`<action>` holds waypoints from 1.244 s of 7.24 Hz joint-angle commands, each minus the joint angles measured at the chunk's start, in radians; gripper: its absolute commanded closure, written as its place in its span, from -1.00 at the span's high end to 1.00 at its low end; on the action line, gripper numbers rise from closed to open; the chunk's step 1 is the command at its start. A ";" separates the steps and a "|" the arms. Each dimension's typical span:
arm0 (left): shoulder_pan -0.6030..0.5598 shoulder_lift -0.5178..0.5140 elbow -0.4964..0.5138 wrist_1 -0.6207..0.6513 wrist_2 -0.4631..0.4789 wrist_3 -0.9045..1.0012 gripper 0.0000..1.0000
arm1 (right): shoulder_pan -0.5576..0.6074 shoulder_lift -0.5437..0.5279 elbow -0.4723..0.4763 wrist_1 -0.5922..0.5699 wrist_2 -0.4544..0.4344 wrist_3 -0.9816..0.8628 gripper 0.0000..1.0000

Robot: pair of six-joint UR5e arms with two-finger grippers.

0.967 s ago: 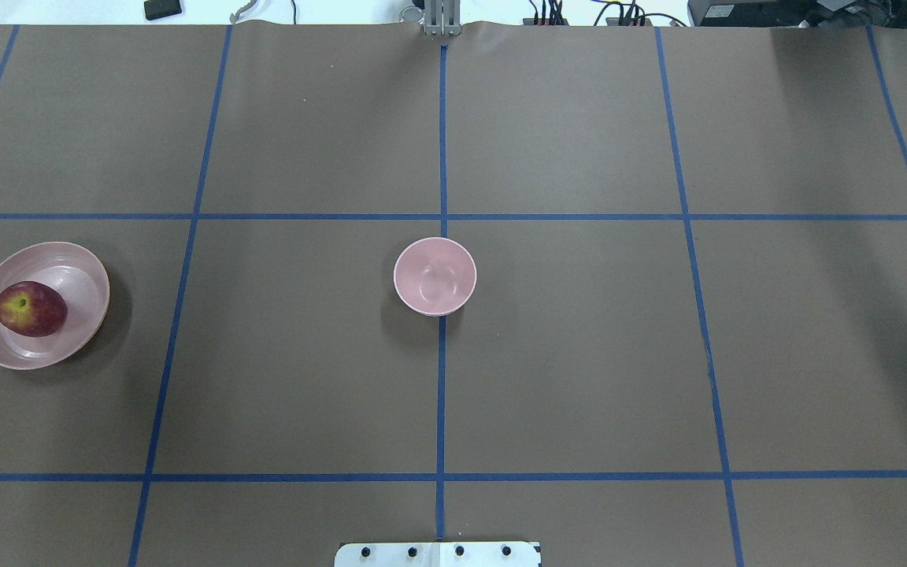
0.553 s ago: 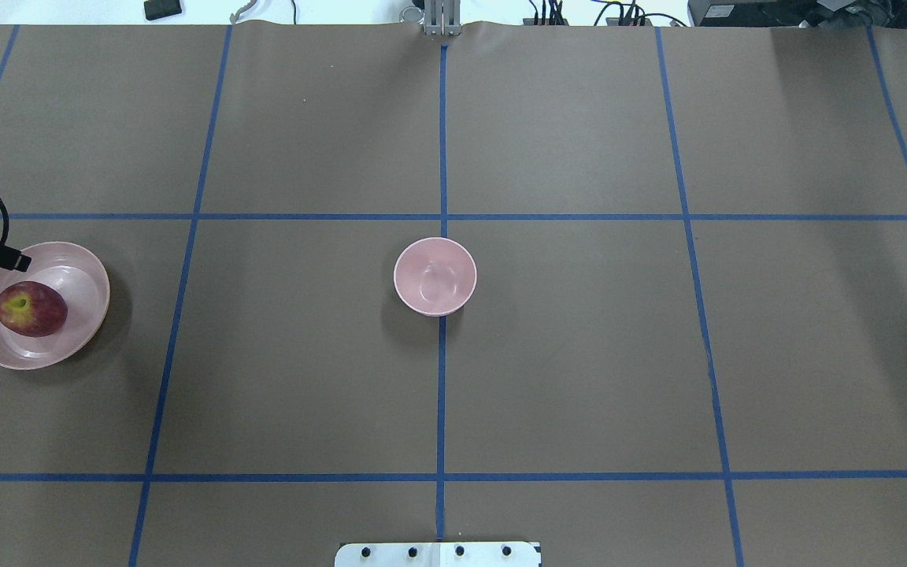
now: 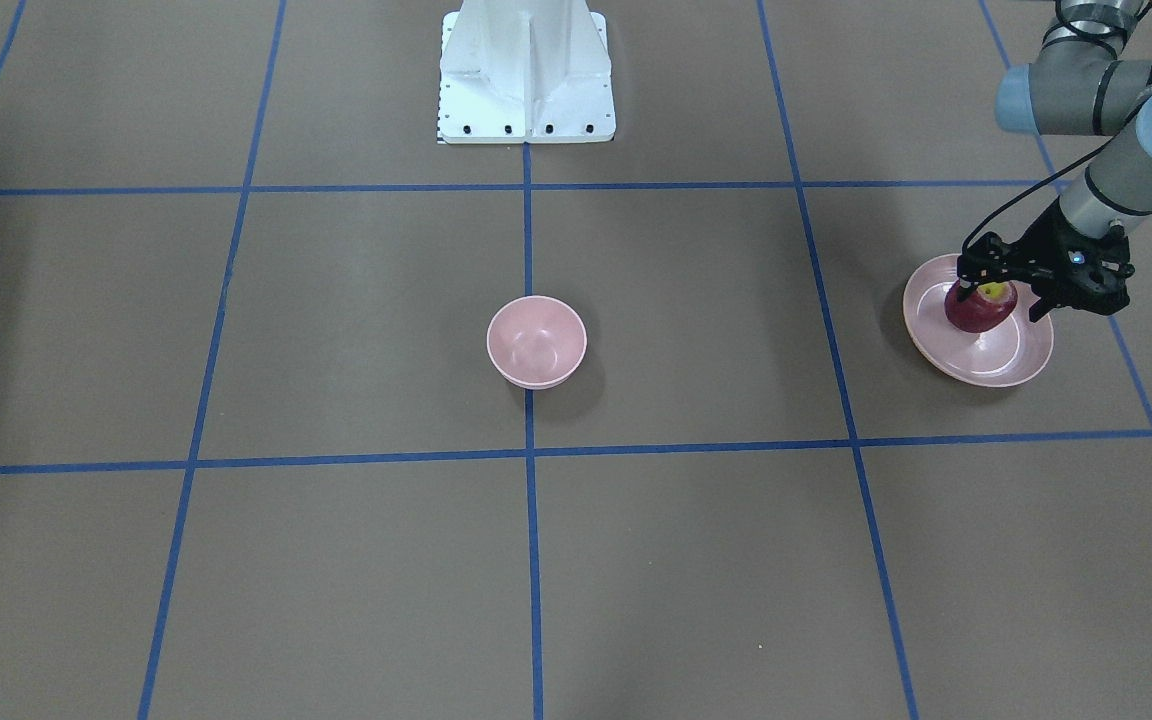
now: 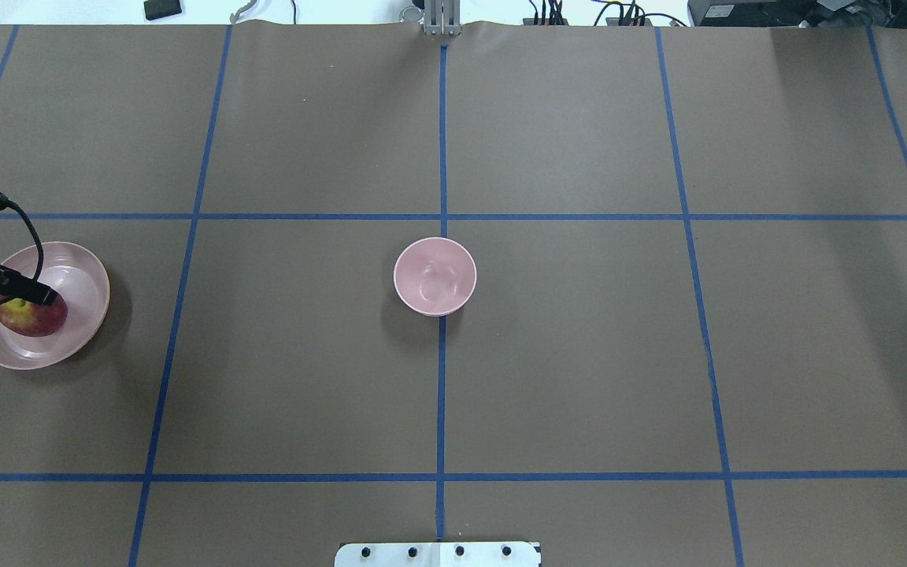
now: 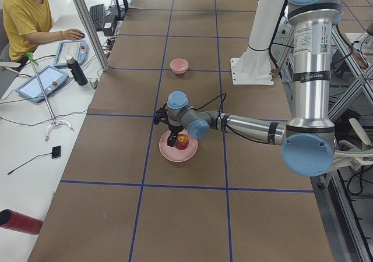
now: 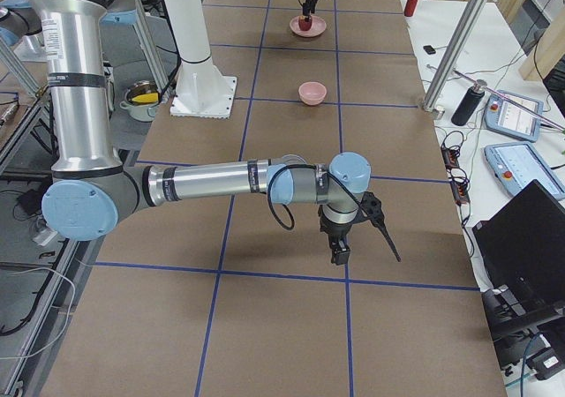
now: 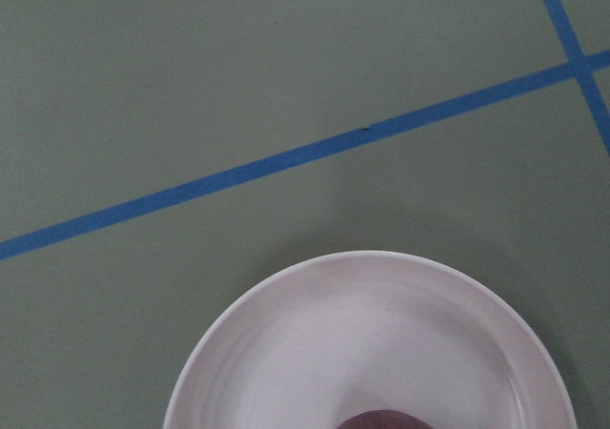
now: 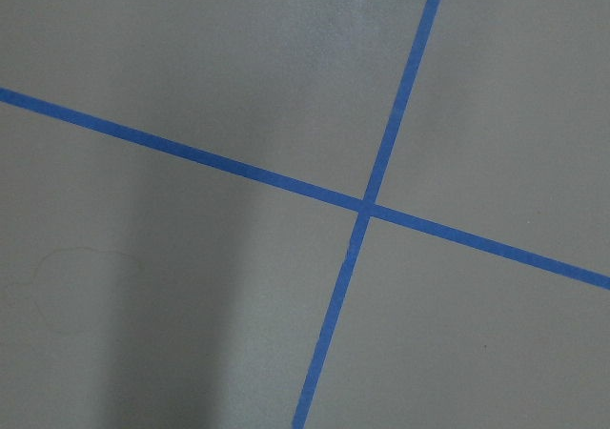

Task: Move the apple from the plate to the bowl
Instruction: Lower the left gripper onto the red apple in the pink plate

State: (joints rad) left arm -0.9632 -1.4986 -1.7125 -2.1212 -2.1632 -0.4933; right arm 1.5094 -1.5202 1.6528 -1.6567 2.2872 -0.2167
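The dark red apple [image 3: 976, 312] lies on the pale pink plate [image 3: 976, 375] at the table's left end; both also show in the overhead view, the apple [image 4: 40, 321] on the plate [image 4: 83, 268]. My left gripper [image 3: 1002, 292] is low over the apple, open, with a finger on each side of it. One finger [image 4: 28, 290] shows over the apple from overhead. The pink bowl [image 4: 434, 276] stands empty at the table's middle. My right gripper [image 6: 340, 249] hangs over bare table at the right end; I cannot tell if it is open or shut.
The white robot base [image 3: 526, 80] stands at the table's near edge. Blue tape lines grid the brown table. An operator [image 5: 23, 17], tablets and a bottle [image 5: 76, 71] are on the side bench beyond the far edge.
My left gripper has come in from the overhead view's left edge and moved over the plate onto the apple. Apple, plate and bowl have not moved.
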 commanded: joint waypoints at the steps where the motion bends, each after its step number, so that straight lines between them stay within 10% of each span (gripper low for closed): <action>1: 0.015 0.009 0.013 0.001 -0.001 -0.001 0.98 | 0.000 -0.002 0.001 0.000 0.000 0.000 1.00; 5: 0.058 0.006 0.050 0.001 -0.001 -0.001 0.84 | 0.000 -0.002 0.001 0.000 0.000 0.000 1.00; 7: 0.057 0.003 0.045 0.001 -0.001 -0.001 -0.58 | 0.000 -0.002 0.001 0.000 0.000 0.000 1.00; 9: 0.043 -0.005 -0.001 0.010 -0.014 0.002 -0.98 | 0.000 -0.002 0.002 0.000 0.000 0.002 1.00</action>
State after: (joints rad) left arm -0.9123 -1.4992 -1.6825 -2.1179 -2.1720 -0.4919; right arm 1.5094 -1.5217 1.6553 -1.6567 2.2878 -0.2153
